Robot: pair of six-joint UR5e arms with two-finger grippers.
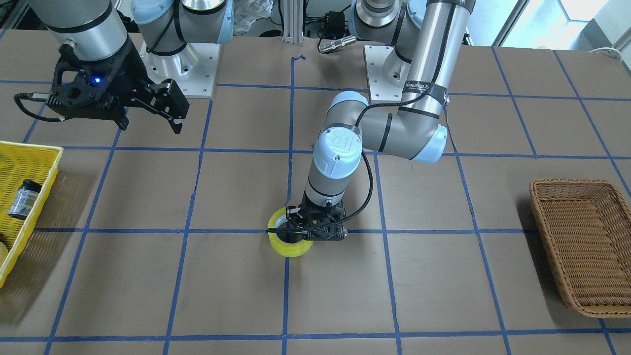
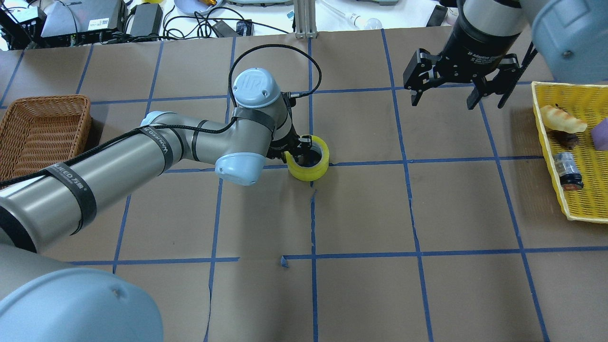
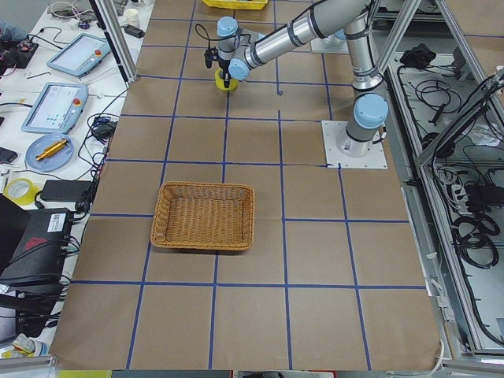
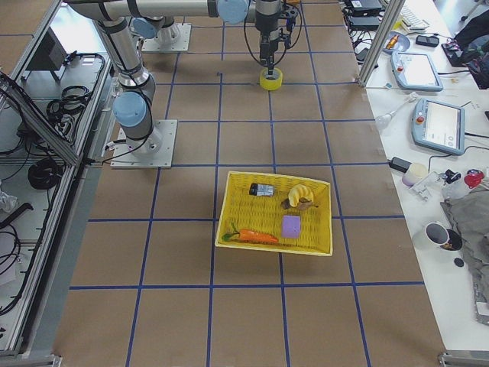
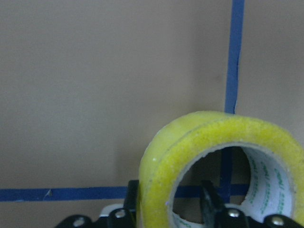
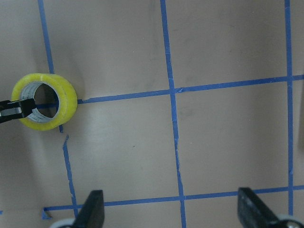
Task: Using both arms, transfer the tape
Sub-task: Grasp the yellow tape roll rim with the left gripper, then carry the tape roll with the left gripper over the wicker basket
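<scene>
The yellow tape roll (image 1: 291, 246) lies flat on the table at a crossing of blue lines near the middle; it also shows in the overhead view (image 2: 308, 171). My left gripper (image 1: 296, 228) points down at it. One finger (image 5: 209, 199) is inside the core and the other is outside, with the roll's wall (image 5: 156, 190) between them, still closing on it. The roll still rests on the paper. My right gripper (image 2: 444, 102) hangs open and empty above the table, well off to the robot's right. Its wrist view shows the tape (image 6: 66, 102) at the far left.
An empty brown wicker basket (image 2: 42, 99) stands on the robot's left side of the table. A yellow basket (image 2: 546, 137) with a small bottle (image 2: 567, 171) and food items stands on its right side. Blue tape lines grid the brown paper.
</scene>
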